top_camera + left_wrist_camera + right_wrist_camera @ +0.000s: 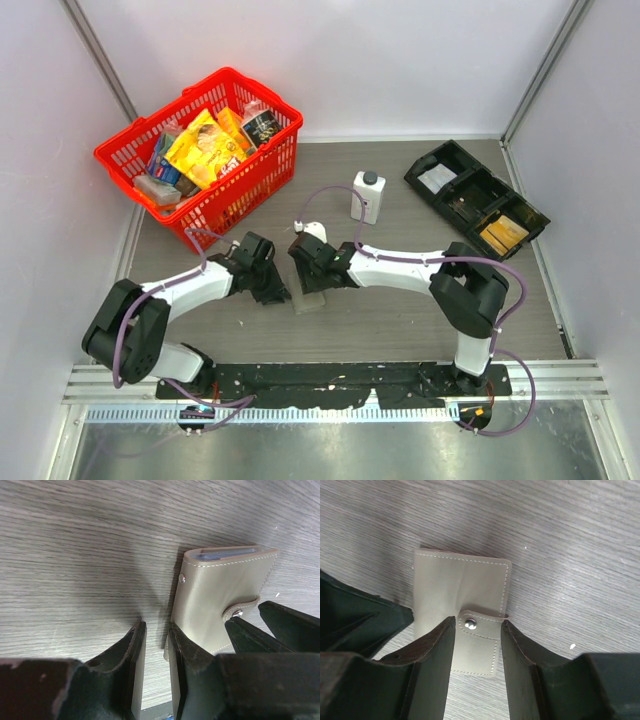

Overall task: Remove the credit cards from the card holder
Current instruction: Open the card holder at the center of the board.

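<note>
The taupe card holder (309, 299) lies flat on the table between my two grippers, its snap strap (475, 625) fastened. The credit cards show only as a thin light-blue edge (225, 556) inside the holder's far open end. My left gripper (155, 642) sits low at the holder's left side, open by a narrow gap with bare table between its fingers. Its right finger (182, 652) touches the card holder (225, 592) at the near-left corner. My right gripper (477, 625) is open over the card holder (460, 585), one finger on each side of the strap tab.
A red basket (255, 180) full of packets stands at the back left. A white bottle (367, 196) stands behind the grippers. A long black tray (476, 198) with an orange packet (503, 235) lies at the back right. The two grippers' fingers are close together.
</note>
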{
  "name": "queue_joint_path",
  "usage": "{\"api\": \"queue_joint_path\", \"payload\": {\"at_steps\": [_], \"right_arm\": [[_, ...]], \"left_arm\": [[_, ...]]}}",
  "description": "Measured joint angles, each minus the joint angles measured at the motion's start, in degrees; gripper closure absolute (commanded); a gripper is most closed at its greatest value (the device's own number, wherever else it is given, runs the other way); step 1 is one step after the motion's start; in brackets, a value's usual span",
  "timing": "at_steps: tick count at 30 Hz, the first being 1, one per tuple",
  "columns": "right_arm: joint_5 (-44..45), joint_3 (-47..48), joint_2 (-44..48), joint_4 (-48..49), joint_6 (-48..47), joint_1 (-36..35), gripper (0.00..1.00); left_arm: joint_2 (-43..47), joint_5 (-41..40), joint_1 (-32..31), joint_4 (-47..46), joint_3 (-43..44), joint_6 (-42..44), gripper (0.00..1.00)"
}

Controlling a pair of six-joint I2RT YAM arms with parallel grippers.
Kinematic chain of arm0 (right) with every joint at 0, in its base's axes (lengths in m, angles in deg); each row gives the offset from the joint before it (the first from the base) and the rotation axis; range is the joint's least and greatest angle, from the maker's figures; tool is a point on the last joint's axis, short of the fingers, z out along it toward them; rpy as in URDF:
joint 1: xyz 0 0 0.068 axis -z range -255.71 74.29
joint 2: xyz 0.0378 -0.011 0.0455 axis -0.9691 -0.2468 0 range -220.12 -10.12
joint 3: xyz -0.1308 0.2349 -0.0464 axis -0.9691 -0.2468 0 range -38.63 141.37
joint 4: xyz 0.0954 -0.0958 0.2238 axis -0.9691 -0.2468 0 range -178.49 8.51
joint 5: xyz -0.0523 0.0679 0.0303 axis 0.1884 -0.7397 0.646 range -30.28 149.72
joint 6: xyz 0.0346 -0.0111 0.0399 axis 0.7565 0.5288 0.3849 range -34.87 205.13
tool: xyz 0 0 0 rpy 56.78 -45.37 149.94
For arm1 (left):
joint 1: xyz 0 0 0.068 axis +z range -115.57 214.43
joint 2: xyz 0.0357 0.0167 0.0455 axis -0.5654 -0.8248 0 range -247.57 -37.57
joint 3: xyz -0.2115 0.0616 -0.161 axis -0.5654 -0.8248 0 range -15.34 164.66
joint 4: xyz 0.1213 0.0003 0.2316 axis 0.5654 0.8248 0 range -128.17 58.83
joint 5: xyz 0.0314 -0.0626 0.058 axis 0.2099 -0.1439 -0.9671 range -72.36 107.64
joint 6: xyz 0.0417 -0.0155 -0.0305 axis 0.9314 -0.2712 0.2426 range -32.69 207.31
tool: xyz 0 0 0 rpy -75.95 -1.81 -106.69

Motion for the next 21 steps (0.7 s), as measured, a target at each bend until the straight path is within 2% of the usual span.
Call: {"api": "queue_joint_path", "payload": {"at_steps": [16,21], "right_arm": [[1.3,5.1,-2.9,-4.0,-2.5,-0.7,0.56],[1.7,4.3,-3.4,-4.2,-2.7,-0.9,0.58]], "left_arm": [[1.2,0.7,0.0,-1.8,-1.5,-0.2,0.68],[2.4,0.9,0.0,-3.6,-2.9,-0.7,0.58]]}}
